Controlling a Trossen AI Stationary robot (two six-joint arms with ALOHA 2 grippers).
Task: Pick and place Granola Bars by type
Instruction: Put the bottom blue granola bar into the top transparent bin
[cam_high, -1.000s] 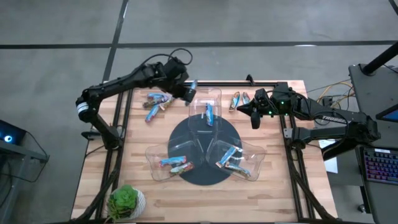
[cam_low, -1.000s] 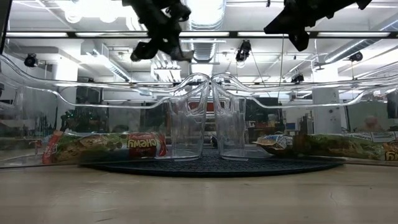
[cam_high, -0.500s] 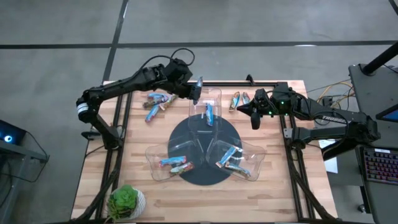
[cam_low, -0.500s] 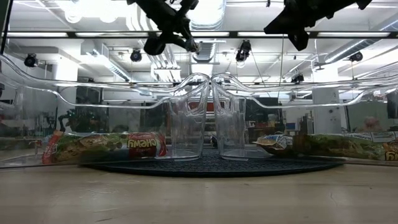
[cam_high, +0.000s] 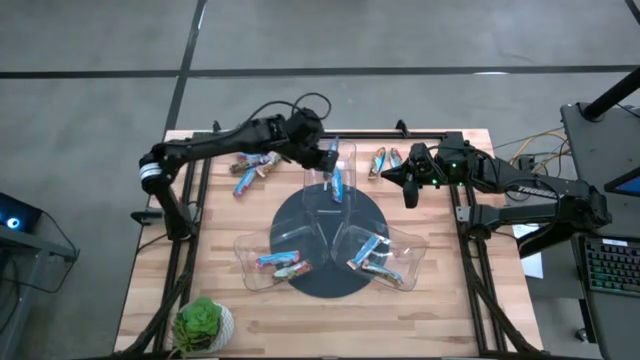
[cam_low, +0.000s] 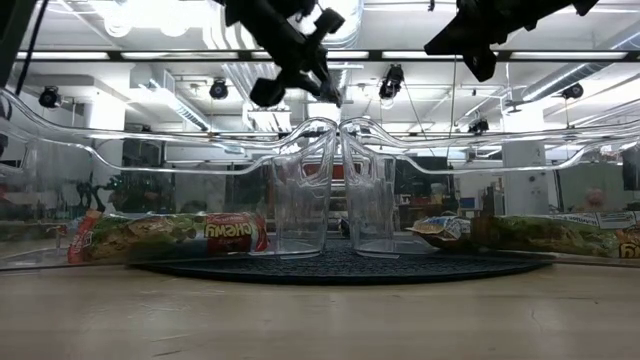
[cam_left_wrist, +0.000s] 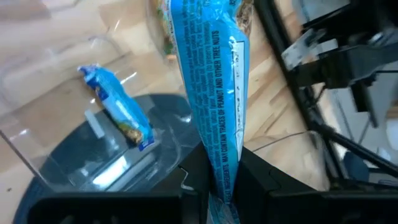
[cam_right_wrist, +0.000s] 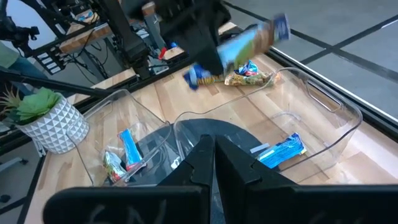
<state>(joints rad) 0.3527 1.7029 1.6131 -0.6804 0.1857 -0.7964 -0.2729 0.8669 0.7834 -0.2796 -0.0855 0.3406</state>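
One blue bar (cam_left_wrist: 214, 106) clamped in left claw (cam_high: 330, 158), held above the 12 o'clock clear tray (cam_high: 350, 150), which holds one blue bar (cam_high: 337, 184) already. Loose bars (cam_high: 252, 165) lie on the worktop (cam_high: 220, 230) at 10 o'clock, two more (cam_high: 385, 160) at 1 o'clock. Trays at 7 o'clock (cam_high: 275, 263) and 5 o'clock (cam_high: 378, 255) hold mixed bars. Right claw (cam_high: 408, 185) hangs at 2 o'clock, fingers together, holding nothing.

2 black jointed arms, white collar, looped cable
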